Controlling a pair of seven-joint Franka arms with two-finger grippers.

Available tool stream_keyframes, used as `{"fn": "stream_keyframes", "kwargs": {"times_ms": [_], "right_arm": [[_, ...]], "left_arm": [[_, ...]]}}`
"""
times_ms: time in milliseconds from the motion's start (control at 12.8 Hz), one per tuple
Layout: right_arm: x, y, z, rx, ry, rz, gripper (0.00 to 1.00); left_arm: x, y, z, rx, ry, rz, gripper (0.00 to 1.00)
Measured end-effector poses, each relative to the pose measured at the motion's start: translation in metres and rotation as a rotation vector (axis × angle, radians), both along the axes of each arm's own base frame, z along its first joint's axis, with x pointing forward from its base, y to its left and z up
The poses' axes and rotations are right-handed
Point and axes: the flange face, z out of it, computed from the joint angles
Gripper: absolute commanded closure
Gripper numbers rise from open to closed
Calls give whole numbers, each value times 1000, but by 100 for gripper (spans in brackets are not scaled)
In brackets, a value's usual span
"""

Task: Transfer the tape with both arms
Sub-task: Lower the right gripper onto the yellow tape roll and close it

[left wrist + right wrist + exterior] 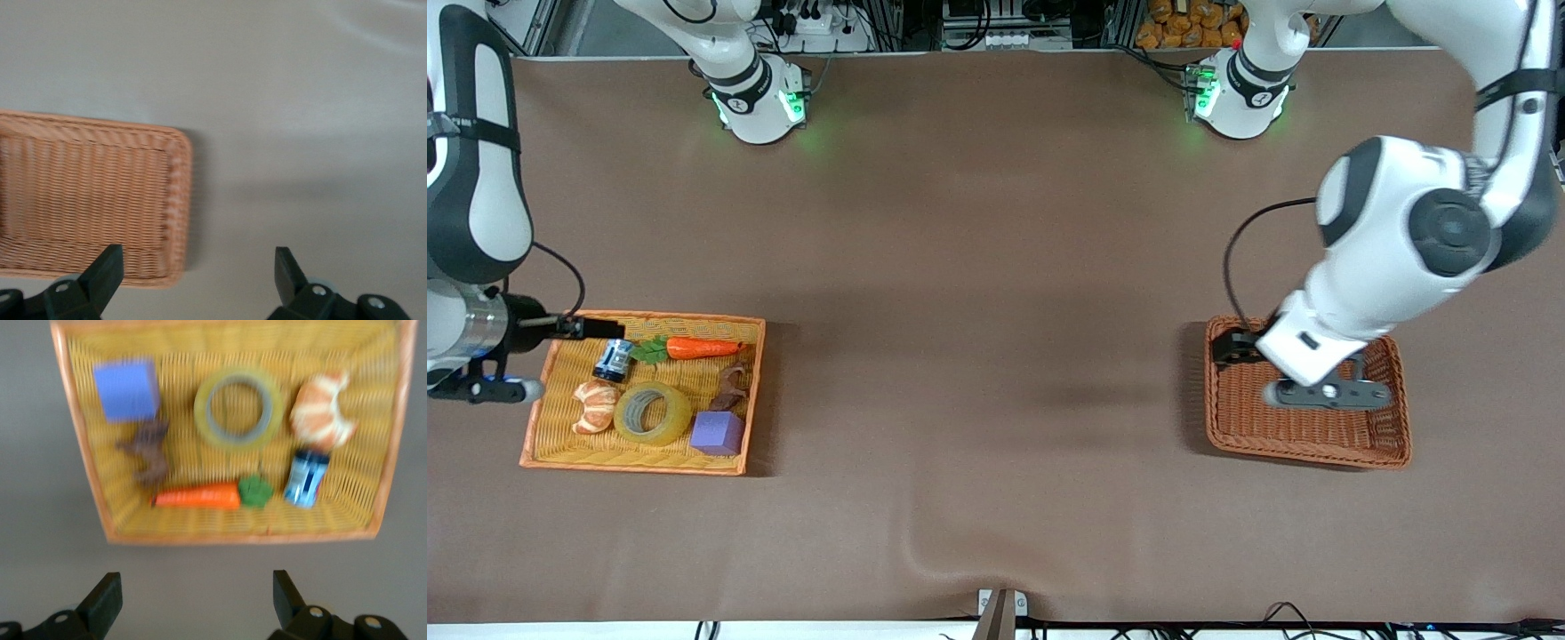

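I see the tape (652, 413), a thick yellowish translucent ring with a grey core, lying flat in the yellow basket (551, 449) near the table's (978, 267) right-arm end, between a croissant (595, 406) and a purple block (717, 434). A carrot (703, 348) and a small can (613, 359) lie farther from the front camera. My right hand (193, 603) hangs wide open over the basket's edge. My left hand (197, 277), also spread wide, hovers over the brown basket's (1316, 440) rim. Brown cloth covers the table.
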Motion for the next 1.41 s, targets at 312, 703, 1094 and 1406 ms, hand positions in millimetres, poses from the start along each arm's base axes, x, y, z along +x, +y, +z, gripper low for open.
{"fn": "stream_keyframes", "kwargs": {"times_ms": [312,703,1094,1406], "right_arm": [[16,-16,-8,-12,-96,-20,0],[38,-33,-148,-28,-33,-22,0],[32,-60,-190,-24,8,-54,0],[33,-53,-208,-16,9,-45,0]], "left_arm": [[-2,-28,-2,0,-9,6,0],[11,5,8,2,-32,50,0],[15,19,20,0,-53,47,0],[16,37,33,1,-62,72,0]]}}
